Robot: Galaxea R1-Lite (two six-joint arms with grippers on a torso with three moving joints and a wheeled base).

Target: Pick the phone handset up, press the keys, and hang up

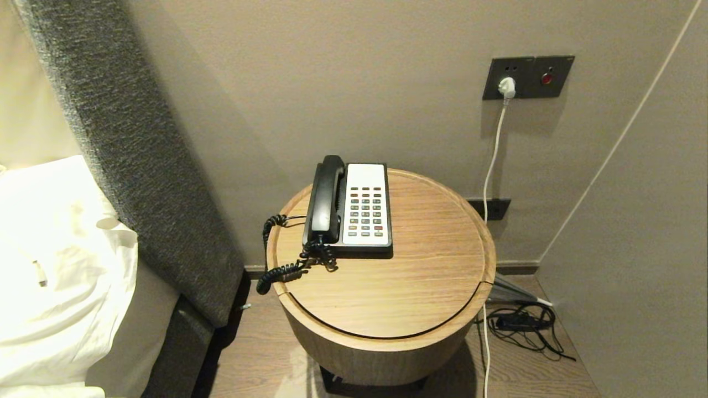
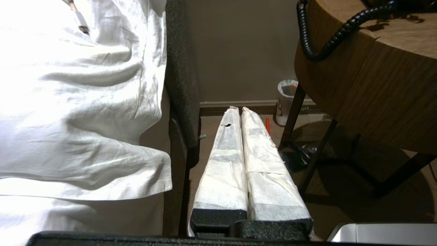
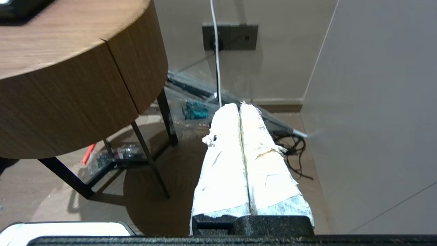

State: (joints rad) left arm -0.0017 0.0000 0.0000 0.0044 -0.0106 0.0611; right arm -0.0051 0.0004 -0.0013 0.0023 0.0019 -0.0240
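Nearest to us, both of our grippers hang low beside the round wooden table [image 1: 387, 287], below the level of its top, and neither shows in the head view. Our left gripper [image 2: 238, 110] has its two white-wrapped fingers [image 2: 225, 164] pressed flat together, holding nothing; it sits between the bed's white sheet [image 2: 78, 102] and the table's curved side. Our right gripper [image 3: 239, 105] is likewise closed with its pair of wrapped fingers touching and empty, on the table's other side near the wall. One phone handset [image 1: 326, 199] lies in its cradle on the left side of the single phone base [image 1: 365, 204], up on the tabletop toward the wall, well apart from both grippers and higher than either. Its one coiled cord [image 1: 282, 265] spills over the table's left edge, and in the left wrist view that cord [image 2: 317, 44] dangles above and to the side of our left fingers without touching them. On the wall we count two socket plates [image 1: 528, 76], with one white plug [image 1: 506, 86] in the upper one.
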